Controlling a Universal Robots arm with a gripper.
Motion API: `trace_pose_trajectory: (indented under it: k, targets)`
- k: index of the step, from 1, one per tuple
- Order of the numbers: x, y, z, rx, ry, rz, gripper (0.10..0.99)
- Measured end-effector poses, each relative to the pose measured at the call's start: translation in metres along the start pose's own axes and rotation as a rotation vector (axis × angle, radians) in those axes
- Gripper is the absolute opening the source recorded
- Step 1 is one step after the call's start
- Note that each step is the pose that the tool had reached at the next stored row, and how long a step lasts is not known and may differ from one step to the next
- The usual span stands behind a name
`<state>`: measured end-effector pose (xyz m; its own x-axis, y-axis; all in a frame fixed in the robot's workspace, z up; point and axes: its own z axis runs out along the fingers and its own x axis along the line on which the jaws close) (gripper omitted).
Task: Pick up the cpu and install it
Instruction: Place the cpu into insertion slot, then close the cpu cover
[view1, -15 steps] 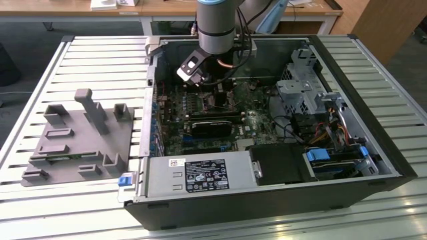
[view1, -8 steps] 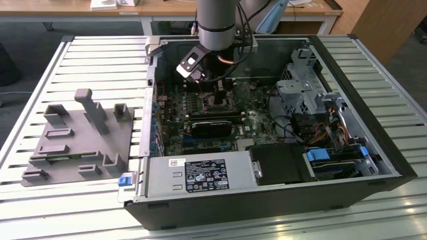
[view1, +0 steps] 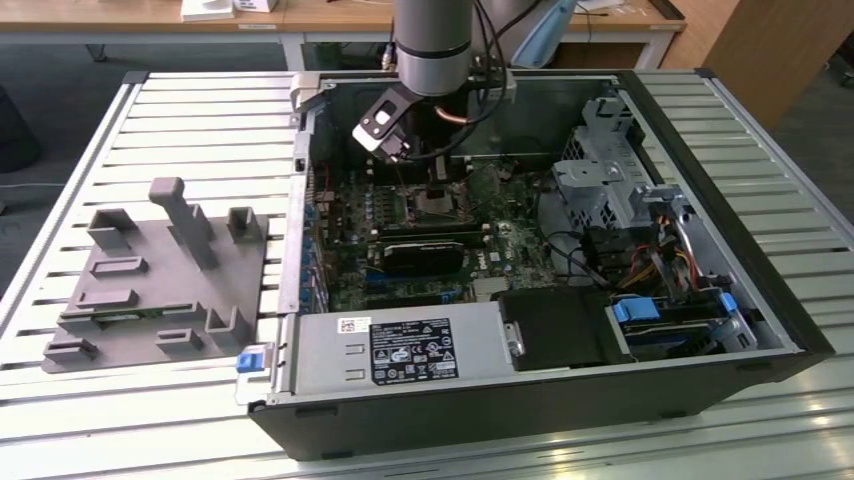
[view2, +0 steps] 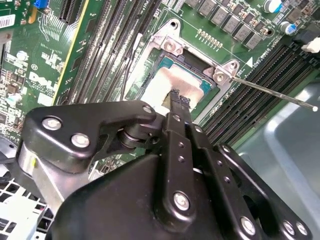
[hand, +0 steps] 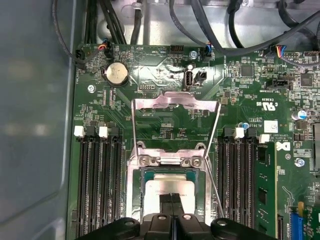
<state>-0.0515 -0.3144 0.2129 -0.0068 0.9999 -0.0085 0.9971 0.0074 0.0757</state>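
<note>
A big black case (view1: 534, 420) lies open on a table (view1: 200, 110) made of shiny metal slats. Inside it there is a flat green board (hand: 165, 130) full of tiny parts, some wires, and a grey metal box (view1: 400, 350) at the near end. The arm (view1: 430, 45) reaches down into the case.

In the middle of the board sits a square metal socket (hand: 134, 192). Its thin metal lid (hand: 175, 102) is flipped up and open, and a thin wire lever (view2: 270, 92) sticks out to the side. The cpu (hand: 167, 184) lies flat inside the socket – a small square chip with a dull, silvery top.

The gripper (hand: 171, 197) is black with round silver screws. Its two fingers (view2: 176, 115) are pressed close together, with hardly any gap between them. The tips are right down at the cpu's top, near its middle – I cannot tell if they touch it.

Long black slots (hand: 97, 180) run along both sides of the socket.

On the table, on the exterior view's left of the case, rests a grey plastic block (view1: 147, 290) with posts standing up.
</note>
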Motion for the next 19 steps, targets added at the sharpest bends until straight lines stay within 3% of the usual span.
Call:
trace_pose_trajectory:
  k: [19]
  targets:
    - [-0.0001, 0.0004, -0.0056, 0.000, 0.0000, 0.000, 0.106]
